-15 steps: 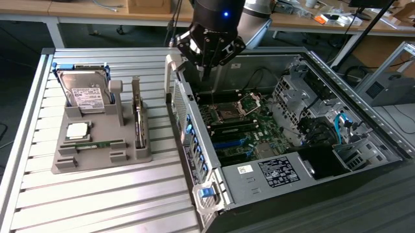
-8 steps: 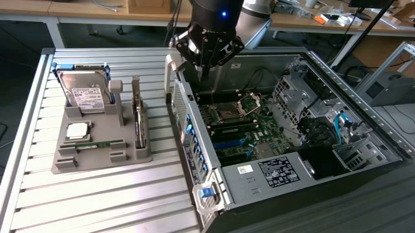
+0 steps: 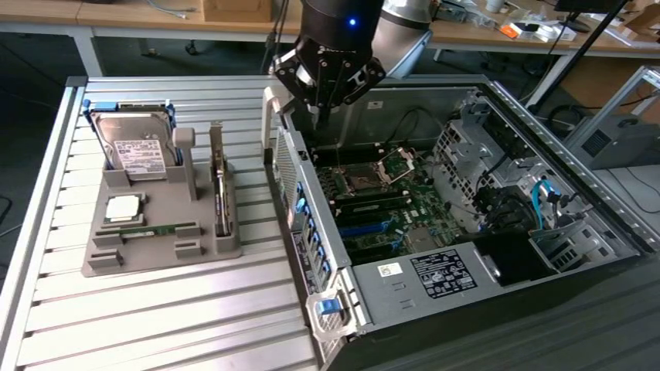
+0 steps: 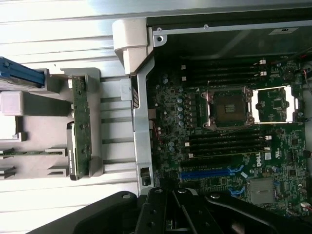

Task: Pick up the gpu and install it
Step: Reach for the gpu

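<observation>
The gpu (image 3: 219, 189) stands on edge in a slot at the exterior view's right side of the grey holder (image 3: 165, 251). In the wrist view the gpu (image 4: 81, 131) is a narrow green strip with a metal bracket end. My gripper (image 3: 321, 116) hangs over the rear corner of the open computer case (image 3: 433, 278), above the case wall and to the right of the gpu. Its fingers are shut with nothing between them. In the wrist view the gripper (image 4: 170, 212) sits over the case wall by the motherboard (image 4: 229, 136).
The holder also carries a silver hard drive (image 3: 139, 151), a CPU (image 3: 124, 207) and a RAM stick (image 3: 154, 230). Blue slots (image 4: 204, 173) lie on the motherboard inside the case. Drive cages and cables (image 3: 515, 193) fill the case's far side.
</observation>
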Action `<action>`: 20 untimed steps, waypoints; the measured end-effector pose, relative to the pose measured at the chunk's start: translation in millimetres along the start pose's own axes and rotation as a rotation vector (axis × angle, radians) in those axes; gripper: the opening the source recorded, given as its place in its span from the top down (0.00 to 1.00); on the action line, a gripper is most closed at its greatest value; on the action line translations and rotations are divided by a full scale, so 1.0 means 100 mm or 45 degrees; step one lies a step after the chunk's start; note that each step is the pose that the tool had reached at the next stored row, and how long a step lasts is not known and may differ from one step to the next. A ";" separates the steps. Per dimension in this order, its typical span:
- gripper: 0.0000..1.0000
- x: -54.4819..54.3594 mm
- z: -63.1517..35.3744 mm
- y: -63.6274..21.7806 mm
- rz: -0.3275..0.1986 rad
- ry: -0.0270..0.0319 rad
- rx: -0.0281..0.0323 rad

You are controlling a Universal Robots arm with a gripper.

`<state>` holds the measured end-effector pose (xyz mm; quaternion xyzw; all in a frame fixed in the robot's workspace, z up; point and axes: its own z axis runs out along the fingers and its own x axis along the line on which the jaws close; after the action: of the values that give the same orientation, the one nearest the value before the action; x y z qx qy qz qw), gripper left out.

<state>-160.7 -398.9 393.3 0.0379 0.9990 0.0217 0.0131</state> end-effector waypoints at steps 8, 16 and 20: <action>0.90 0.04 -0.001 -0.003 0.000 0.0000 0.0000; 0.90 0.06 -0.002 -0.005 0.000 0.0000 0.0000; 0.90 0.08 -0.002 -0.006 0.000 0.0000 0.0000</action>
<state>-168.5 -398.9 393.3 0.0379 0.9990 0.0217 0.0131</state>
